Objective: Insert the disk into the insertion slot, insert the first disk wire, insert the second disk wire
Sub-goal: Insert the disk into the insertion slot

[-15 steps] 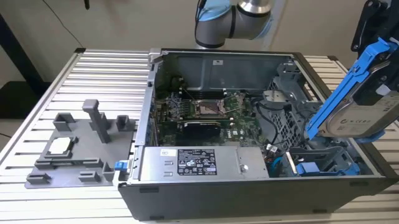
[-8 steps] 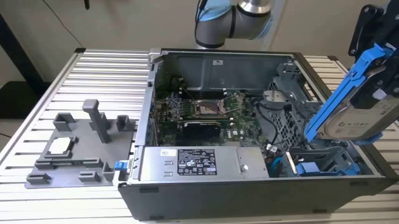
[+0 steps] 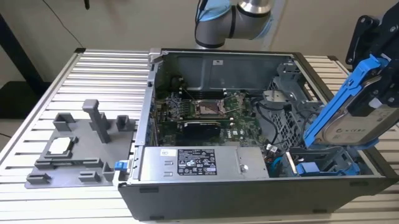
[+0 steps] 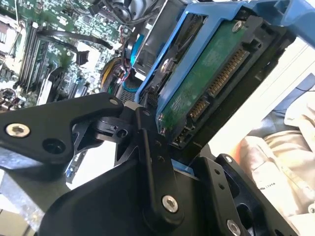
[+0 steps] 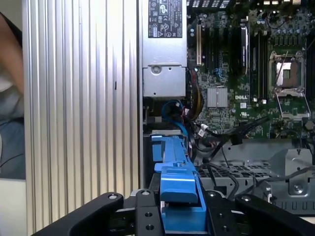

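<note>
Farthest from the jaws, at the exterior view's left, a grey fixture plate [image 3: 72, 151] with upright posts lies on the slatted metal table [image 3: 106, 70]. Nearer, in the middle of that view, stands the open computer case [image 3: 249, 200]. Its labelled power supply [image 3: 196, 163] runs along the front wall, with the green motherboard [image 3: 206, 109] behind it. The robot arm [image 3: 234, 21] rises behind the case.

Just below the jaws, at the case's end on the exterior view's right, sits the grey sheet-metal drive cage [image 3: 293, 116]. The insertion slot [image 3: 330, 158] opens upward there, and a second blue-fronted drive [image 3: 309, 168] sits low beside it.

The jaws are clamped on the disk [image 3: 346, 128], gripping its bright blue carrier frame near the upper end. The disk hangs steeply tilted, its lower end just above the slot and not yet inside it.

In the first wrist view the blue frame [image 5: 174, 162] runs out from between the black fingers [image 5: 145, 212] toward the case's bundled cables [image 5: 216, 140]. In the second wrist view the disk's green circuit board and connector edge [image 4: 206, 83] face the camera, pinched in the black linkage.

A person's arm [image 5: 10, 73] shows beyond the table's edge in the first wrist view.
</note>
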